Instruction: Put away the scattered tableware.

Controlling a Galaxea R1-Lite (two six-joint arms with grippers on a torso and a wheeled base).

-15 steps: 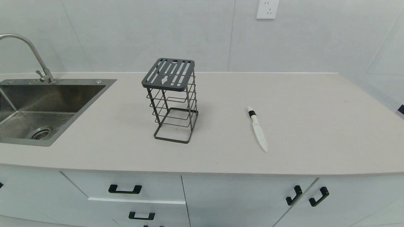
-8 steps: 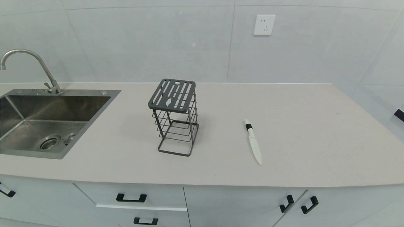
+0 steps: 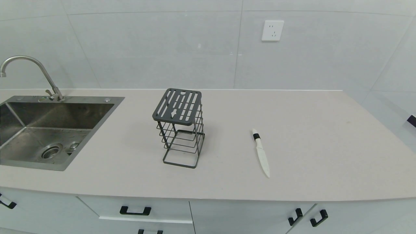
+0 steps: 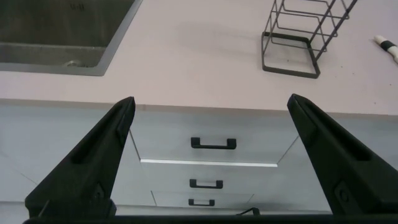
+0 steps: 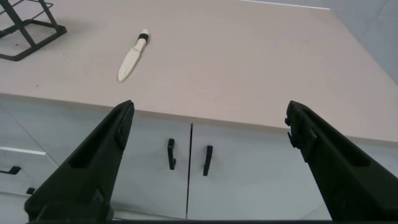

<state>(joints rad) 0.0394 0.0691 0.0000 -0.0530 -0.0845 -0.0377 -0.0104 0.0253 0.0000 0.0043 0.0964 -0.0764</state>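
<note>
Since the earlier frames the head camera has tilted, so the whole scene sits lower in its view. The knife (image 3: 261,152) and the wire rack (image 3: 178,105) keep their places on the counter (image 3: 308,130).

The sink (image 3: 84,98) is cut off at the left edge of the head view, beside its faucet (image 3: 49,81). In the left wrist view the rack's (image 4: 292,43) upper part runs out of the picture, and only the banded handle end of the knife (image 4: 387,45) shows at the edge. In the right wrist view only a corner of the rack's base (image 5: 28,28) appears. Which slot in the rack's top plate would fit the knife is hard to make out.

The left gripper (image 4: 211,102) hangs short of the counter's front edge, before the drawer handles (image 4: 213,144), its jaws spread wide with nothing between them. The right gripper (image 5: 209,107) hangs likewise before the cabinet door handles (image 5: 172,154), jaws spread and empty.

The knife (image 5: 134,56) lies flat on the bare counter, well apart from the rack on its right side, with its tip toward the front edge.
</note>
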